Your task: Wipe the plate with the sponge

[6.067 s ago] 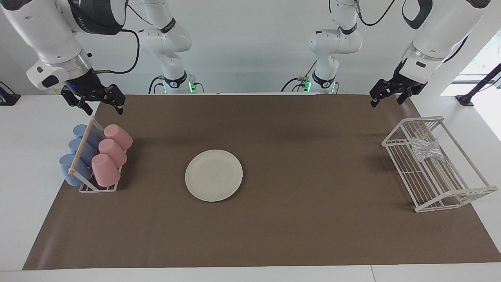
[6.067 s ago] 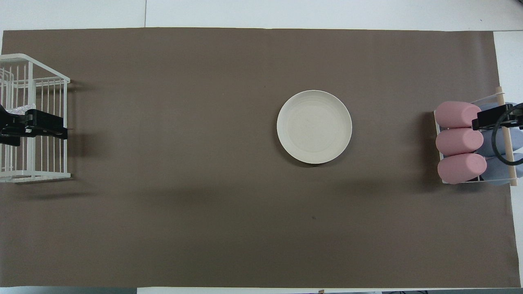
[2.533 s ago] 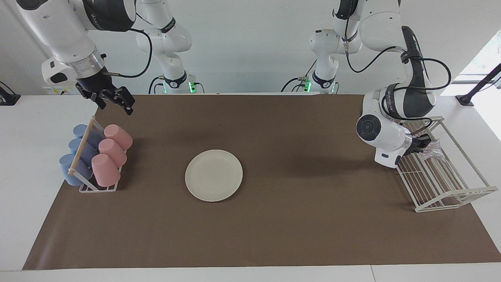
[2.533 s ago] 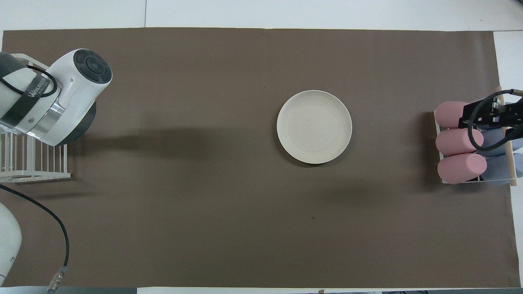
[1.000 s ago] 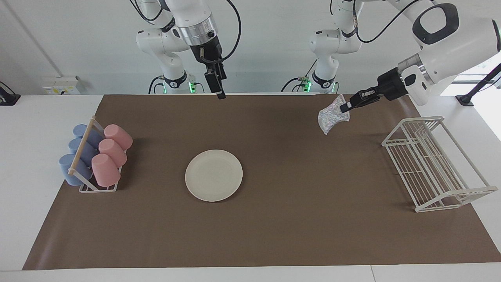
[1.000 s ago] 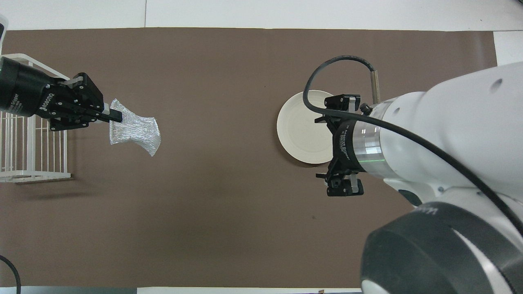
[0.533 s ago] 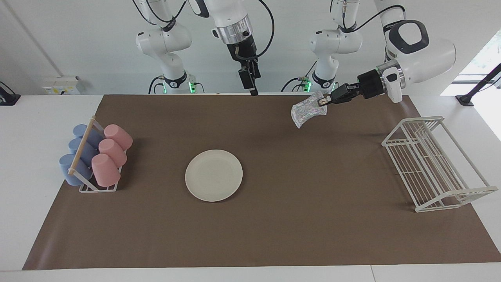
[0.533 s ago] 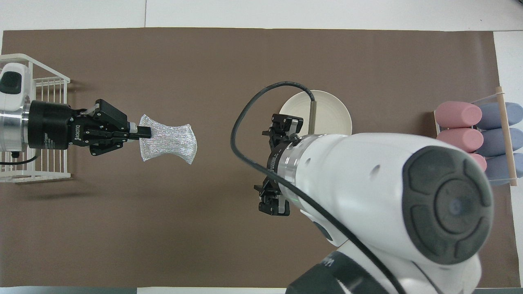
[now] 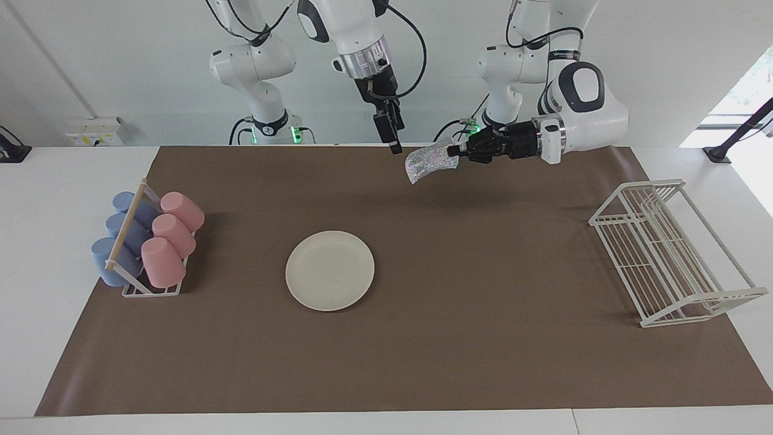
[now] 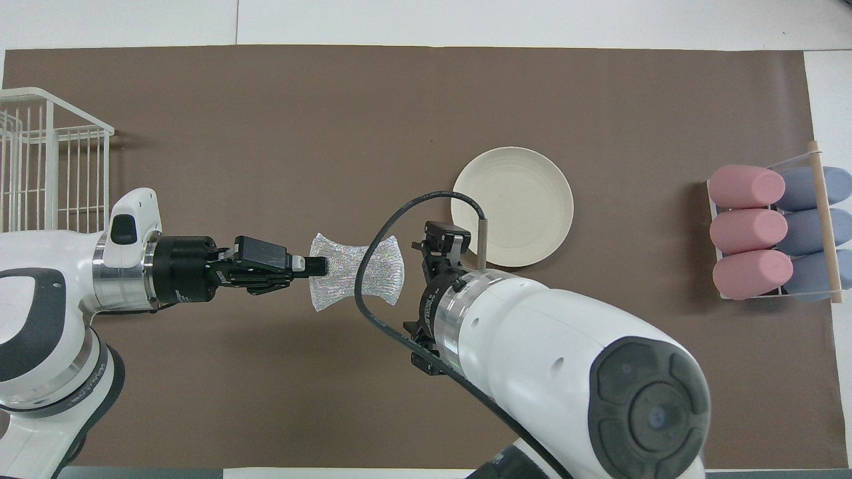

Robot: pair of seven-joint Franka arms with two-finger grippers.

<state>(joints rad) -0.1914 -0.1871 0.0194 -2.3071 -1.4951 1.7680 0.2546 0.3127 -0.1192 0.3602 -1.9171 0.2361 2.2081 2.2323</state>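
Pinching the sponge [image 9: 427,162], left gripper [image 9: 456,150] jaws closed.

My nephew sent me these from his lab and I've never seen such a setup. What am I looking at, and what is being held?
Two robot arms work at a table with a brown mat. One picture faces them from across the table; the other looks down from above their end. The left pincer is shut on a silvery sponge, up in the air. The right pincer hangs open beside it, holding nothing. On the mat lie a cream plate, a rack of pink and blue cups and a white wire rack.
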